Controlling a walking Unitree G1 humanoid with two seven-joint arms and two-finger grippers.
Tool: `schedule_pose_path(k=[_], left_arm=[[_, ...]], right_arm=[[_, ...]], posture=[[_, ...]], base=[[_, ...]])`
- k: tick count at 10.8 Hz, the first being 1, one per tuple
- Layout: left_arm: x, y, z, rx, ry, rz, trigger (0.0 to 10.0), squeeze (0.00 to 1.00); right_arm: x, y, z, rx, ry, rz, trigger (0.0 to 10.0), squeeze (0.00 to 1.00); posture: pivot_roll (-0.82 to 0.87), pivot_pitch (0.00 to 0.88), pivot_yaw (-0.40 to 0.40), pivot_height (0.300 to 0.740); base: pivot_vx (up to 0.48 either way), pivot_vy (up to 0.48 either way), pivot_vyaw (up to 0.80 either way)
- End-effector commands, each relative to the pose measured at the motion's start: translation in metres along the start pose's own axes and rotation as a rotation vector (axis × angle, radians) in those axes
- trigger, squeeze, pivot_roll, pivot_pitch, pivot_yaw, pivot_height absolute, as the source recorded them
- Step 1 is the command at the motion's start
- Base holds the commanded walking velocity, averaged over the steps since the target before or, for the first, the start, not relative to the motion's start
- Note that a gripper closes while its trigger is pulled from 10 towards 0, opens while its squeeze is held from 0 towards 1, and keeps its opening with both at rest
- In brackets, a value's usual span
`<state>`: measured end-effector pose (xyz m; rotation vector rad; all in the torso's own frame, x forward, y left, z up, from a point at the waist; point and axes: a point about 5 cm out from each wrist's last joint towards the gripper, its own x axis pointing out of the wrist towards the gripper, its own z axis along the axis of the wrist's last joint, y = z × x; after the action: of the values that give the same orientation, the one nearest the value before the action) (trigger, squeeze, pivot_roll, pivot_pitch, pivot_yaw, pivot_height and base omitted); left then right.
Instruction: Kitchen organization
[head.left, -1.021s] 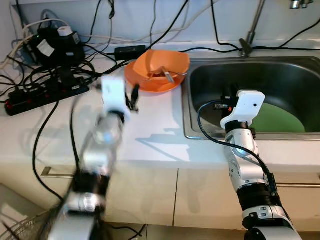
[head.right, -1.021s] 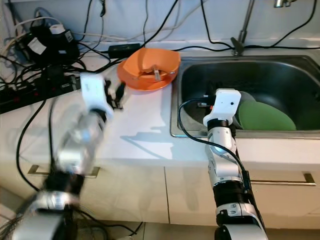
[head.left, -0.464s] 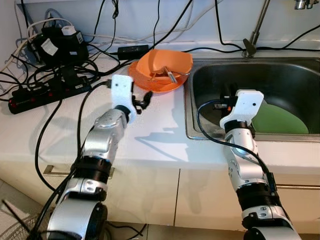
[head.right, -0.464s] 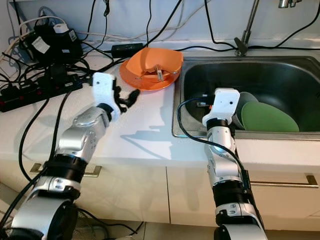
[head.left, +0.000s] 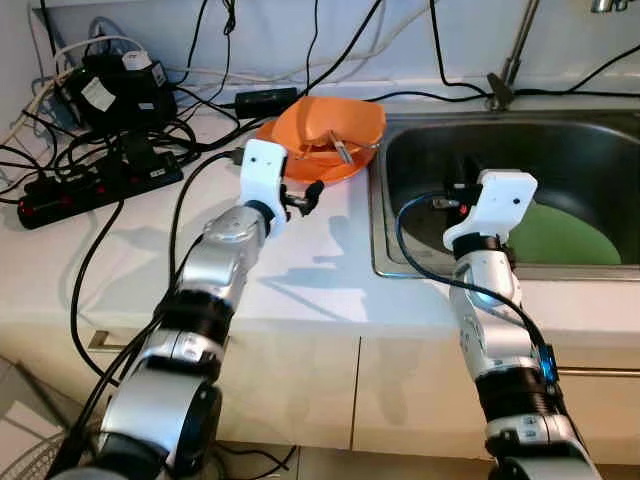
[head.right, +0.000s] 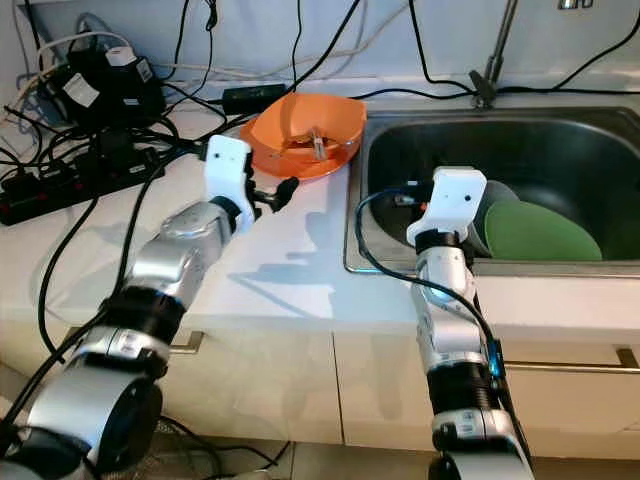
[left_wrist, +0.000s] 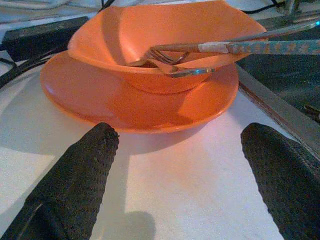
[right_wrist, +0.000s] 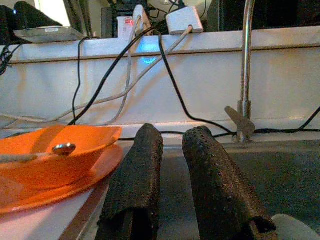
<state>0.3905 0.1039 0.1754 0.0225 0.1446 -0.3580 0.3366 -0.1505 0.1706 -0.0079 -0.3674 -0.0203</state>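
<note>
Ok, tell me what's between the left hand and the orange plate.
Nothing: the left wrist view shows bare white counter between the open left hand and the orange plate, which carries a bowl.

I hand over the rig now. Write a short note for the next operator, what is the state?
Left gripper: open, above the counter just short of the orange plate.
Right gripper: shut, empty, at the sink edge.
Orange bowl sits on the plate, with a fork inside. Green plate lies in the sink.
Done: nothing grasped yet.
Left: probably take the bowl and plate.
</note>
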Motion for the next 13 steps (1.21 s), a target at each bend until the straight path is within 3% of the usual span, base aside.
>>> schedule_pose_path(k=[1,3,5,13], left_arm=[[0.004,0.0,0.004,0.027,0.003,-0.001,10.0,0.0],[0.011,-0.004,0.005,0.041,0.018,0.002,10.0,0.0],[0.017,-0.002,0.02,0.033,-0.031,0.037,10.0,0.0],[0.021,0.012,0.036,0.065,-0.016,0.155,10.0,0.0]], right_arm=[[-0.002,0.004,0.002,0.003,0.004,0.014,10.0,0.0],[-0.012,0.003,0.002,0.005,0.016,0.002,10.0,0.0],[-0.023,-0.001,0.002,-0.002,0.029,-0.011,10.0,0.0],[-0.049,-0.009,0.013,-0.031,0.083,-0.017,10.0,0.0]], posture=[[0.03,0.0,0.126,0.74],[0.01,0.0,0.138,0.74],[-0.01,0.02,0.137,0.74],[-0.07,0.114,0.114,0.74]], base=[[0.0,0.0,0.0],[0.0,0.0,0.0],[0.0,0.0,0.0],[0.0,0.0,0.0]])
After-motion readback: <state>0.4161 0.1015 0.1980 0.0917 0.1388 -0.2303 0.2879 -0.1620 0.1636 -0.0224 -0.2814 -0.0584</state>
